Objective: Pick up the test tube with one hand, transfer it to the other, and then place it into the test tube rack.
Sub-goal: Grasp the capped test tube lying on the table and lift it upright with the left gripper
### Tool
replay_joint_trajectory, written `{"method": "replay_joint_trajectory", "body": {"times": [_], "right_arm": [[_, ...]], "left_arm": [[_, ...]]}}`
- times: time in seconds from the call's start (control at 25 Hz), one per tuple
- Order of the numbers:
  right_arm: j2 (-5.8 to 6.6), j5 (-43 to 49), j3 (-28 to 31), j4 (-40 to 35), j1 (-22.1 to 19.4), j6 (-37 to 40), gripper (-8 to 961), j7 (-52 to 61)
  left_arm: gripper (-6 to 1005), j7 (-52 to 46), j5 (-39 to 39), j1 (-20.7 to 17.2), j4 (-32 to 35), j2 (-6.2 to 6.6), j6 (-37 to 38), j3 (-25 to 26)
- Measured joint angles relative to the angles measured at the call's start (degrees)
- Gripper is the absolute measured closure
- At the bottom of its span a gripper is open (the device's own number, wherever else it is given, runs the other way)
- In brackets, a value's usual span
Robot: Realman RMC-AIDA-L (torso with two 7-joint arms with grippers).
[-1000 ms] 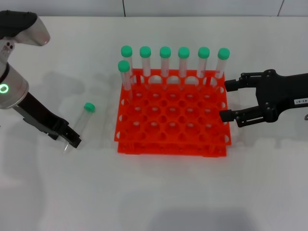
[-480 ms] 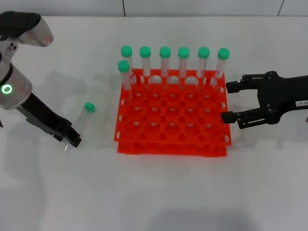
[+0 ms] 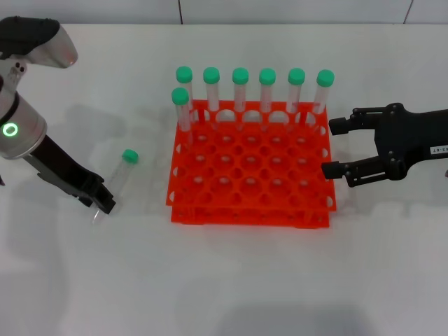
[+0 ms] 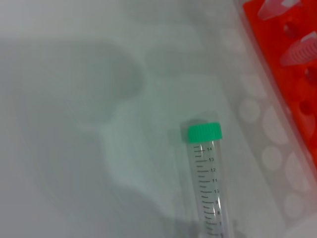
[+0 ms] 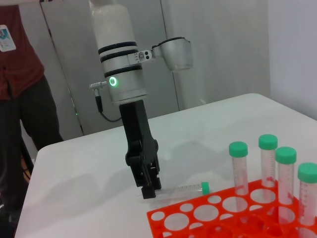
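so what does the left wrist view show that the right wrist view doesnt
Only the left wrist view shows the printed graduation marks on the lying test tube. Only the right wrist view shows the left gripper at the tube's tip, upright green-capped tubes in the rack, and a person in a dark red shirt. Both show the tube on the white table beside the orange-red test tube rack.

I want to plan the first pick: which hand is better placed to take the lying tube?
The left hand. It is down at the table by the bottom end of the tube, left of the rack. The right hand waits open on the rack's far side, away from the tube.
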State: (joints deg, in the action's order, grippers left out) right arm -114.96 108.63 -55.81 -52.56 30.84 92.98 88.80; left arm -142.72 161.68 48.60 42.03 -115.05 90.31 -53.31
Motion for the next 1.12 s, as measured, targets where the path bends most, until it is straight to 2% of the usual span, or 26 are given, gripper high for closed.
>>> {"method": "replay_joint_trajectory", "body": {"times": [0.96,1.12], "right_arm": [[-0.08,-0.09,0.00,0.25,-0.18,-0.14,100,-0.03],[-0.09,-0.09,0.00,0.27,-0.17,-0.18,100,-0.06]], "left_arm": [[619,-0.34,0.41,0.19,-1.42,0.27,-1.23,-0.57],[660,-0.36,0.66,0.18,-1.42,0.24,-1.31,-0.56]]}}
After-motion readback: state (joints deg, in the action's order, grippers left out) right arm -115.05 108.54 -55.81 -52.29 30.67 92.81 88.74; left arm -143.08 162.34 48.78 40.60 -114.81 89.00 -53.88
